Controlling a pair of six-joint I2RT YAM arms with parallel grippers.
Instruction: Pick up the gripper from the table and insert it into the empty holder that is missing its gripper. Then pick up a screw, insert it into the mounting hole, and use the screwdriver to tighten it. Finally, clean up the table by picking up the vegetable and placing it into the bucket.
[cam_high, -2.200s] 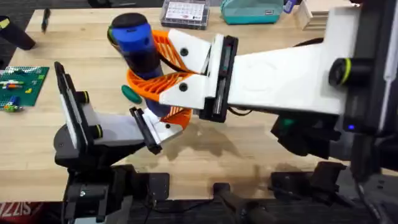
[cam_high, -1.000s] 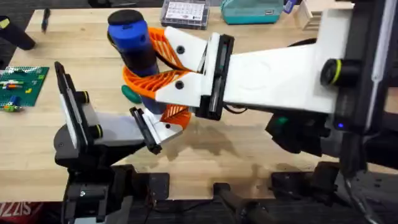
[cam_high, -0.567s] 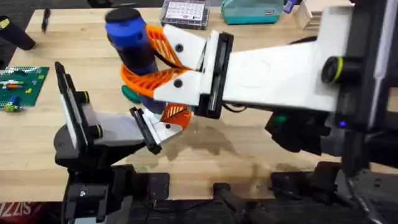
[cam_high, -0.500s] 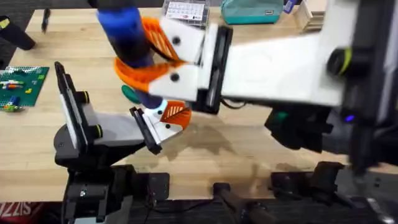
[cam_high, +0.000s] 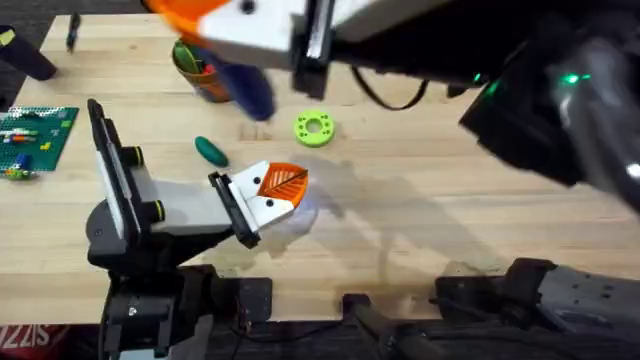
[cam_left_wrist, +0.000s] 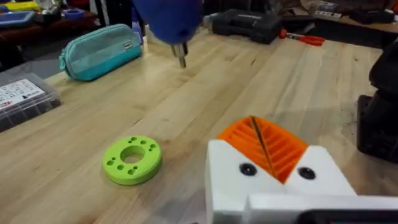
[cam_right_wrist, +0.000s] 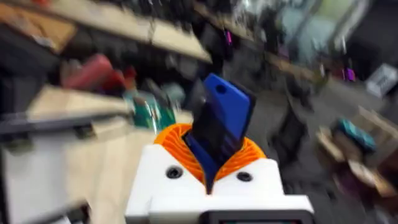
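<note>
My right gripper (cam_high: 200, 18) hangs high over the far left of the table (cam_high: 450, 210), blurred, and is shut on the blue screwdriver (cam_high: 248, 85). In the right wrist view its orange pads (cam_right_wrist: 177, 146) clamp the screwdriver (cam_right_wrist: 221, 118). The screwdriver's metal tip (cam_left_wrist: 181, 56) hangs above the wood. My left gripper (cam_high: 285, 185) rests low at centre left, shut; both white holders (cam_left_wrist: 239, 180) carry orange ribbed fingertips (cam_left_wrist: 261, 143). The dark green vegetable (cam_high: 210, 150) lies just beyond it. The orange bucket (cam_high: 195, 65) stands farther back. The screw is out of view.
A bright green holed disc (cam_high: 314, 128) lies right of the vegetable. A teal pouch (cam_left_wrist: 102, 50) and a clear parts box (cam_left_wrist: 25, 93) sit at the far edge. A green brick plate (cam_high: 30, 135) is at the left edge.
The right arm has lifted and swung toward the far side with the screwdriver, uncovering the green disc and the bucket. The left arm has stayed put.
</note>
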